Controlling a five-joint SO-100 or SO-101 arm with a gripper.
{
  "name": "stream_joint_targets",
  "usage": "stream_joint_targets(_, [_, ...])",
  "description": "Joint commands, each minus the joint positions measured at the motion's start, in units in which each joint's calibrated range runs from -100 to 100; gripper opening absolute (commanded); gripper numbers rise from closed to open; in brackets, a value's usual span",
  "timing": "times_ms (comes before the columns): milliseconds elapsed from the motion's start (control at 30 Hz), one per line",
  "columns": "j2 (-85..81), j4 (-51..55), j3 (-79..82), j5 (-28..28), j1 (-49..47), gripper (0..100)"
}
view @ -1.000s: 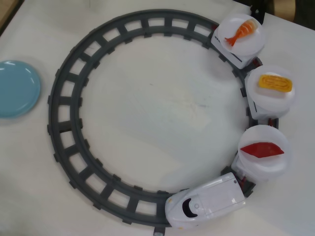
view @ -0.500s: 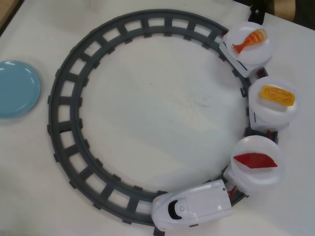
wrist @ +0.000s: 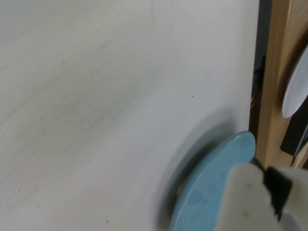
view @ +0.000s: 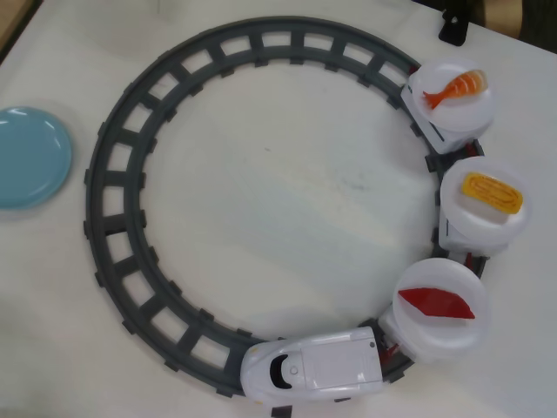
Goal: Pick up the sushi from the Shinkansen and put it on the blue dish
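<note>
In the overhead view the white Shinkansen [view: 313, 366] sits on the dark grey ring track [view: 113, 218] at the bottom. It pulls cars topped with round white plates. The sushi [view: 437, 303], a dark-red tuna slab, lies on the first white plate [view: 439, 335] behind the train. The blue dish [view: 30, 157] lies at the left edge, outside the track. No arm shows in the overhead view. In the wrist view the blue dish [wrist: 211, 187] is at the lower right, blurred. A whitish part of the gripper [wrist: 250, 197] covers its corner; the jaws do not show.
An orange shrimp piece [view: 454, 87] and a yellow egg piece [view: 493, 192] lie on the two further white plates on the right of the track. A black clamp [view: 452, 26] sits at the top right. In the wrist view a wooden edge [wrist: 279, 72] runs down the right side.
</note>
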Motion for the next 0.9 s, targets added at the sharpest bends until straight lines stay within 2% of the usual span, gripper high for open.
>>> stream_joint_targets(0, [-0.3,0.1,-1.0,0.2,0.1,3])
stream_joint_targets(667, [0.2,0.1,-1.6,0.2,0.4,3])
stream_joint_targets(867, [2.5,1.6,-9.8,0.3,15.0,3])
